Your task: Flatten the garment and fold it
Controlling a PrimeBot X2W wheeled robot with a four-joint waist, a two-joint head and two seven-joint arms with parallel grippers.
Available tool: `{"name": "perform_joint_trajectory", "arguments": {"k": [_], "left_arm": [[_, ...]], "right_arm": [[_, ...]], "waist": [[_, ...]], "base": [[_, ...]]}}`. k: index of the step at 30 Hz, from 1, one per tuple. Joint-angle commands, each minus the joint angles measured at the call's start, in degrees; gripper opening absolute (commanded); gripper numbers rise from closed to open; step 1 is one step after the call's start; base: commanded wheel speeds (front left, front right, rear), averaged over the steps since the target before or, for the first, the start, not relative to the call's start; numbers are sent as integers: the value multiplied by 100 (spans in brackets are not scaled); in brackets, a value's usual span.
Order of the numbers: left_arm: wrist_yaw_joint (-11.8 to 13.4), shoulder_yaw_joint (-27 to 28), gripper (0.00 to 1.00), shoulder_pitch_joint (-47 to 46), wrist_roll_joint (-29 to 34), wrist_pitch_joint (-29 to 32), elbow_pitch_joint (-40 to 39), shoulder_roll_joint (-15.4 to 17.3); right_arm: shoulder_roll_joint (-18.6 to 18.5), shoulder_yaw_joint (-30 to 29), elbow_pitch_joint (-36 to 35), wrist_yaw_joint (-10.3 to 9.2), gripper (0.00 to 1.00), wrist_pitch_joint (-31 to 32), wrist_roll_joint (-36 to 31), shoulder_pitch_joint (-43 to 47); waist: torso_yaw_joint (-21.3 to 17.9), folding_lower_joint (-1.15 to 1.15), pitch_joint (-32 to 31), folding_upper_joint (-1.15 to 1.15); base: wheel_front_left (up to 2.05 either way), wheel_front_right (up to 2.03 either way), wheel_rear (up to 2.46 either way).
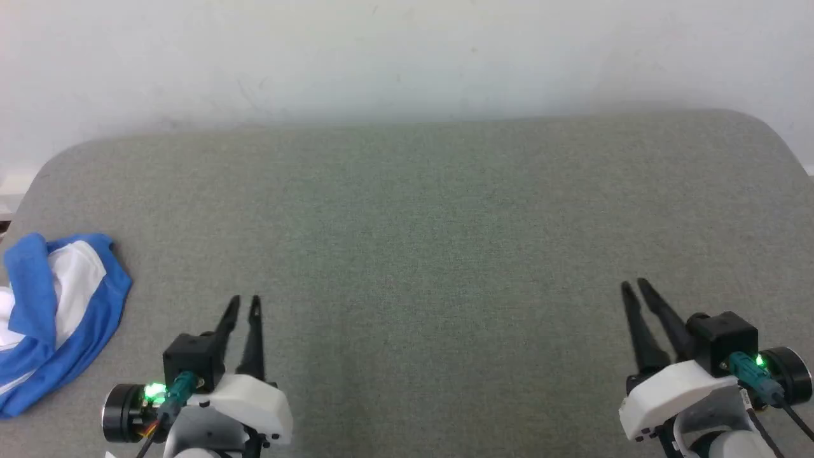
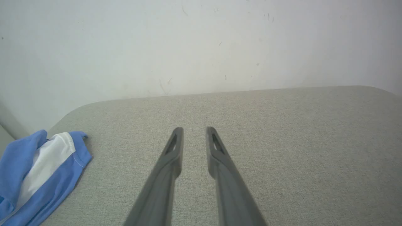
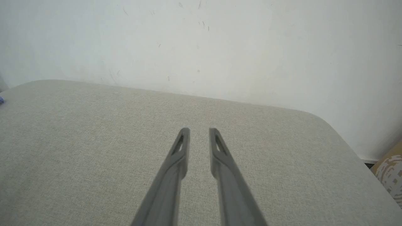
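Head view: the left gripper [image 1: 245,300] rises from 7 o'clock and the right gripper [image 1: 634,284] from 5 o'clock, both low over the grey pad [image 1: 407,222] with their fingers pointing toward 12 o'clock; the right pair leans slightly toward 11 o'clock. A green lamp [image 1: 152,391] glows on the left wrist. In the left wrist view the left gripper [image 2: 194,129] is slightly spread: its two fingers run almost parallel with a narrow gap, and bare pad shows through the gap. The right gripper [image 3: 199,129] in the right wrist view stands the same way, narrowly parted, with pad between the fingers. The garment [image 1: 63,312] lies crumpled at 9 o'clock of the head view, on the pad's left edge, near the left gripper but apart from it and well apart from the right one; in the left wrist view the garment [image 2: 47,169] sits at 8 o'clock. White cloth shows between broad blue bands, and the frame edge cuts off its left part, so its full shape cannot be told. A white wall [image 1: 407,57] stands behind the pad at 12 o'clock. At 4 o'clock of the right wrist view a tan, patterned thing [image 3: 389,172] beyond the pad's corner is cut off and cannot be identified.
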Motion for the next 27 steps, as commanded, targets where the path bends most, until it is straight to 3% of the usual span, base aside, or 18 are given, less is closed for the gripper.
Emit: {"name": "perform_joint_trajectory", "arguments": {"k": [1,16,27], "left_arm": [[-3,-5,100,-2,-8,-8,1,0],[-14,-93,100,-49,-225,-190,78,-2],[21,-64,100,-57,-398,-321,100,-3]], "right_arm": [[1,-1,2,0,100,-8,5,-2],[4,-32,23,-2,100,-189,165,28],[6,-15,-29,-3,100,-320,244,84]], "waist": [[-1,0,1,0],[48,0,-17,0],[360,0,-47,0]], "base": [[0,0,0],[0,0,0],[0,0,0]]}}
